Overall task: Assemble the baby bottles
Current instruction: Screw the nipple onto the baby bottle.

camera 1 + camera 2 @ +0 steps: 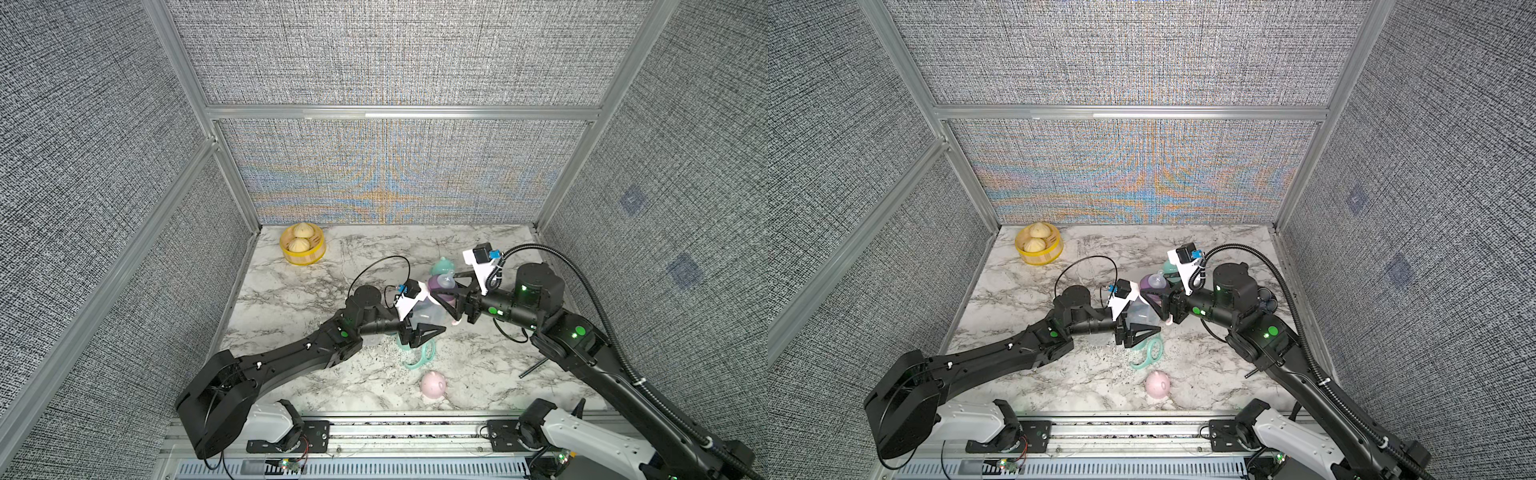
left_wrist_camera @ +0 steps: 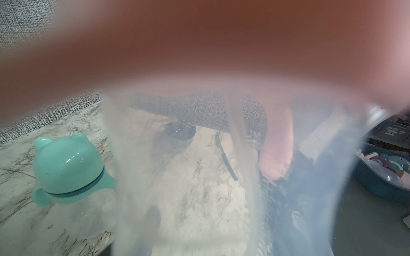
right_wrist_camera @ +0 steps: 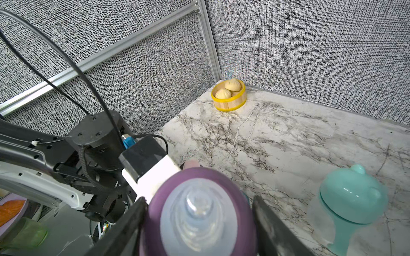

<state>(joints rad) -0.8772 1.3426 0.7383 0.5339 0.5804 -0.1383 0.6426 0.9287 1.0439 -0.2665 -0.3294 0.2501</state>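
My left gripper (image 1: 430, 322) is shut on a clear bottle (image 1: 424, 313) held above the table's middle. The bottle fills the left wrist view (image 2: 199, 177) and hides the fingers there. A purple collar (image 1: 438, 284) with a clear nipple (image 3: 199, 212) sits at the bottle's mouth. My right gripper (image 3: 199, 210) is shut on the collar, a finger against each side. A pink handle piece (image 1: 457, 321) shows under the collar. A bottle with a mint eared cap (image 1: 442, 266) stands just behind. A mint handle (image 1: 419, 353) and a pink cap (image 1: 433, 383) lie in front.
A yellow basket with buns (image 1: 302, 248) stands in the far left corner. A dark bowl (image 1: 1266, 299) sits behind my right arm by the right wall. A thin black stick (image 1: 532, 368) lies near the right arm. Both arms meet over the table's middle.
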